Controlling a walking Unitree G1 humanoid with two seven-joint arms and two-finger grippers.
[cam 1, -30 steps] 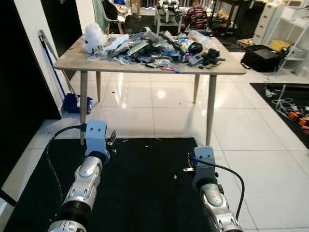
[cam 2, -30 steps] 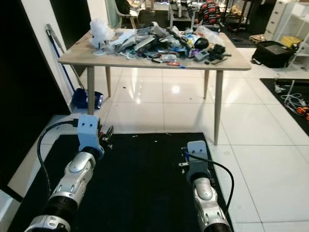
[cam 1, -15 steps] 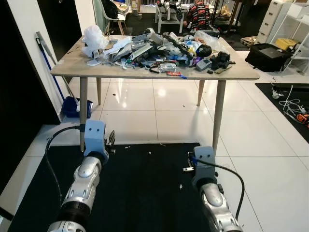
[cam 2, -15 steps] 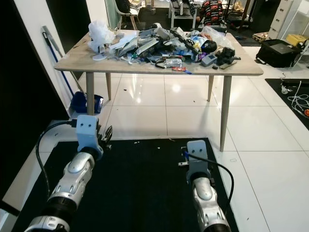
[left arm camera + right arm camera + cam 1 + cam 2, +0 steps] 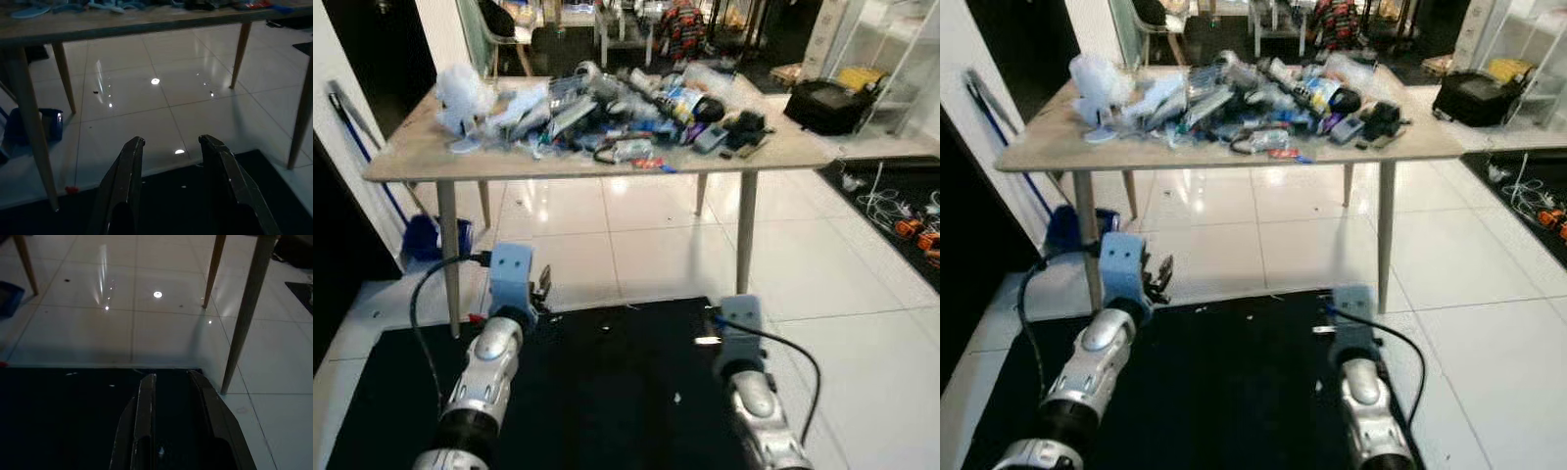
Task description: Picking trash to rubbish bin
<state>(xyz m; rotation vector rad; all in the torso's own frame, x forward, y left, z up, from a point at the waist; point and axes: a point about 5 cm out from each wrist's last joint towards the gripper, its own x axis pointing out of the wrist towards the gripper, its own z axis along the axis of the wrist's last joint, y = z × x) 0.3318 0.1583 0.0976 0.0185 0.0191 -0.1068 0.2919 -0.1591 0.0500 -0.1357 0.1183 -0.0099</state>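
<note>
A heap of mixed trash [image 5: 607, 103] covers the light wooden table [image 5: 411, 162] ahead of me. It includes a white plastic bag [image 5: 460, 93] at the left end, a dark bottle [image 5: 690, 103], a grey device [image 5: 713, 139] and a red wrapper [image 5: 651, 164] near the front edge. Both arms are held at about table-top height over the black mat, short of the table. My left gripper [image 5: 171, 142] is open with nothing between its fingers. My right gripper [image 5: 171, 379] is also open and holds nothing.
A black mat [image 5: 607, 392] lies under my arms. Table legs [image 5: 746, 240] stand ahead on the glossy white tiles. A blue dustpan [image 5: 421, 240] and a broom handle [image 5: 352, 113] are at the left wall. A black bag [image 5: 822, 103] and cables [image 5: 901, 206] lie to the right.
The whole view has shifted: the table now looks nearer and larger, so the camera has moved forward. Both arms keep the same pose with open fingers.
</note>
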